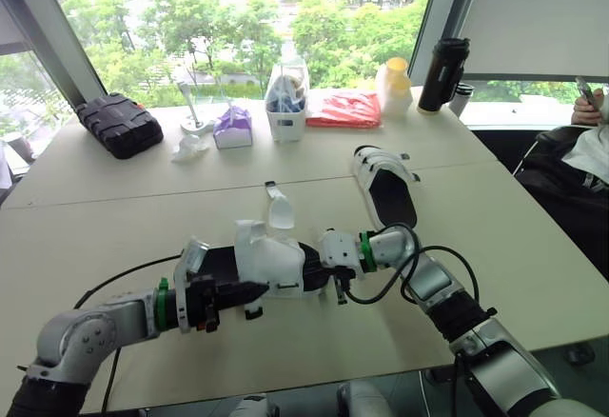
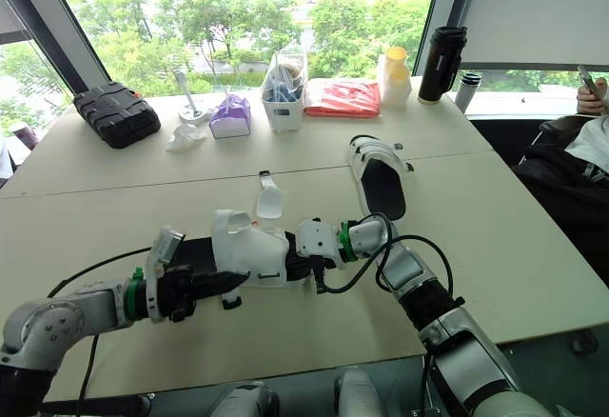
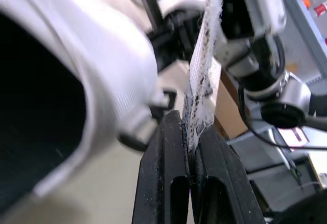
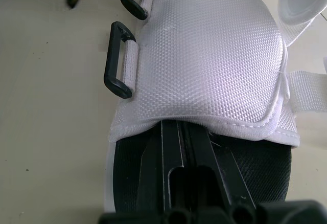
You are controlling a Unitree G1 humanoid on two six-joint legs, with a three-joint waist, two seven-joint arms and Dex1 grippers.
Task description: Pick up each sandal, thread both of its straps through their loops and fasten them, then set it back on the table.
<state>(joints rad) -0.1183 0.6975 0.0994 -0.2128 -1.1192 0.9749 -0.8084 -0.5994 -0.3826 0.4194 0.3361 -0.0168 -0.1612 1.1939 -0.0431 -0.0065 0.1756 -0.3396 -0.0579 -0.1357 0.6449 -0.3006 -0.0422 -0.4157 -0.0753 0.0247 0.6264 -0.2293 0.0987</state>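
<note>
- My left gripper (image 3: 188,127): fingers closed tight on a frayed white strap (image 3: 202,65), which runs up & away from the tips.
- My right gripper (image 4: 179,132): fingers pressed together, pushed in under the white top of the sandal (image 1: 271,255) from its right end. Tips are hidden, so I can't say what they nip, if anything.
- Sandal sits btwn my two grippers, close to the front edge of the table (image 1: 114,208), about mid-width. Its long axis runs left-right, roughly parallel w/ that edge. Can't tell if the sole touches the tabletop.
- Key relation: the two black loops (image 4: 120,60) are on the sandal's side facing the front edge, just beside my left fingertips. Left arm is the nearer one for threading, I'd say; right arm only steadies.
- A second strap (image 1: 281,209) w/ a rounded end stands up on the far side of the sandal, loose, apart from both grippers. It'd have to cross over the top to reach its loop.
- Can't tell whether the held strap is through its loop yet.
- Other sandal (image 1: 385,187): flat on the table, further back & right, well apart, long axis pointing toward the window edge.
</note>
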